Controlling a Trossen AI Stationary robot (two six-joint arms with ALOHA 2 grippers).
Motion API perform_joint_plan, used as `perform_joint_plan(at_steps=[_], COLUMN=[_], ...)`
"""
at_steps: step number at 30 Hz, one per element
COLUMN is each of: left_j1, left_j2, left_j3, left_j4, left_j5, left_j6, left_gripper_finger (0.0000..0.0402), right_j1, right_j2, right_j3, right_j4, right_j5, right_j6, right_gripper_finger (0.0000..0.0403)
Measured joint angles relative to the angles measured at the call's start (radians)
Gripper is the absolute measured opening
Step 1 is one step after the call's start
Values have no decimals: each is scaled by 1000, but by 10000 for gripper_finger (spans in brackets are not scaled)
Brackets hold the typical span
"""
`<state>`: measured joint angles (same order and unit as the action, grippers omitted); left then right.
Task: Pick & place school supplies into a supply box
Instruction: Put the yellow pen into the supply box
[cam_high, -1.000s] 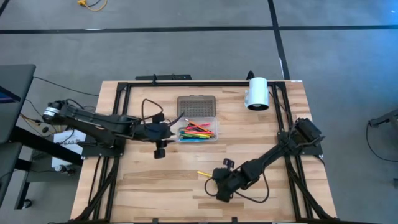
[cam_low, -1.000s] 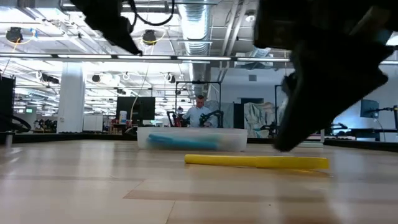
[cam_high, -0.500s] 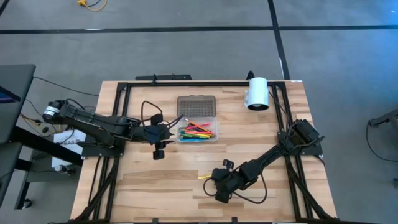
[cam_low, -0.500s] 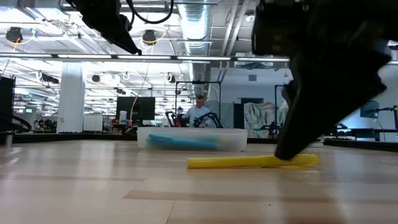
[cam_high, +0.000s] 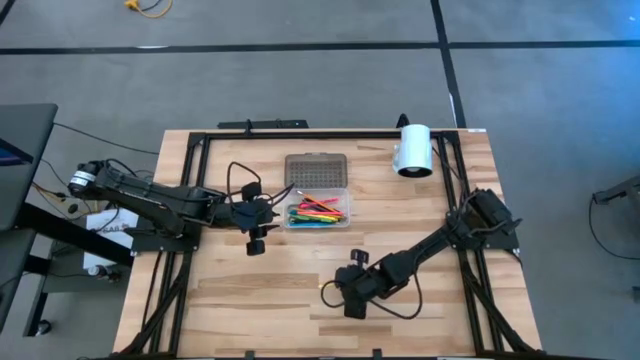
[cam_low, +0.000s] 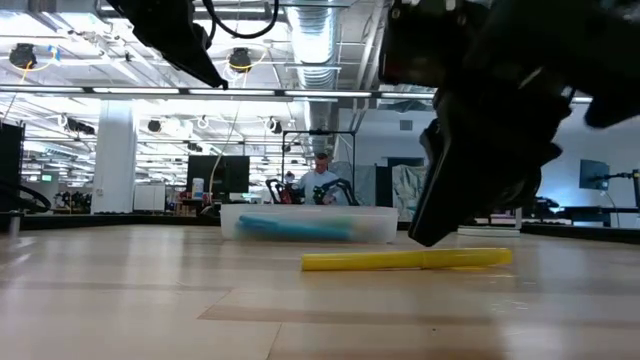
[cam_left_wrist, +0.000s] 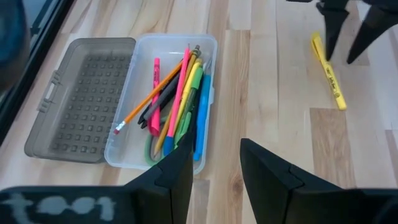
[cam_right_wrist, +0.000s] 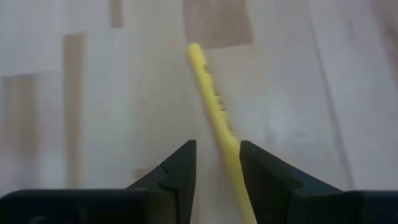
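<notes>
Open wood around yellow pen (cam_high: 327, 287); supply box (cam_high: 319, 211) and white cylinder (cam_high: 412, 150) well apart.

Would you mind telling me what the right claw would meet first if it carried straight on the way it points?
Most likely the yellow pen, which lies on the table between the open fingers of the right claw, though depth is unclear.

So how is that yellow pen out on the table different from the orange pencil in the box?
The yellow pen lies alone on the bare wood, between the right hand's open fingers; the orange pencil rests in the clear box among other supplies. The pen looks thicker with dark print, while the pencil is thinner with an eraser tip. Both are long, slim writing tools lying flat.
</notes>
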<state>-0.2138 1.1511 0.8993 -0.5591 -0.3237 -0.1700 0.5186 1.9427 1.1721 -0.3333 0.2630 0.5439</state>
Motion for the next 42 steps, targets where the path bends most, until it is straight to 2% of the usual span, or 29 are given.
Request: perform_joint_plan(at_steps=[4, 9, 12, 17, 20, 28, 31, 42], left_j1=[0, 0, 0, 0, 0, -1, -1, -1], left_j2=[0, 0, 0, 0, 0, 0, 0, 0], left_j3=[0, 0, 0, -4, -13, -19, -19, -19], left_j4=[0, 0, -1, -3, -4, 0, 0, 1], left_j5=[-1, -3, -3, -3, -4, -8, -15, -21], left_j6=[-13, -27, -34, -49, -59, -62, -62, -61], left_gripper_finger=[124, 124, 124, 124, 124, 124, 124, 124], right_j1=[-29, -61, -71, -70, -70, -69, -69, -76], right_j2=[0, 0, -3, -3, -3, -4, -4, -3], right_j3=[0, -26, -36, -36, -36, -36, -36, -38], right_j4=[-42, -46, -42, -41, -47, -51, -50, -47], right_j5=[-6, -81, -130, -143, -145, -149, -149, -136], right_j6=[-52, -123, -141, -149, -120, -100, -99, -73], right_gripper_finger=[118, 118, 118, 116, 102, 35, 24, 44])
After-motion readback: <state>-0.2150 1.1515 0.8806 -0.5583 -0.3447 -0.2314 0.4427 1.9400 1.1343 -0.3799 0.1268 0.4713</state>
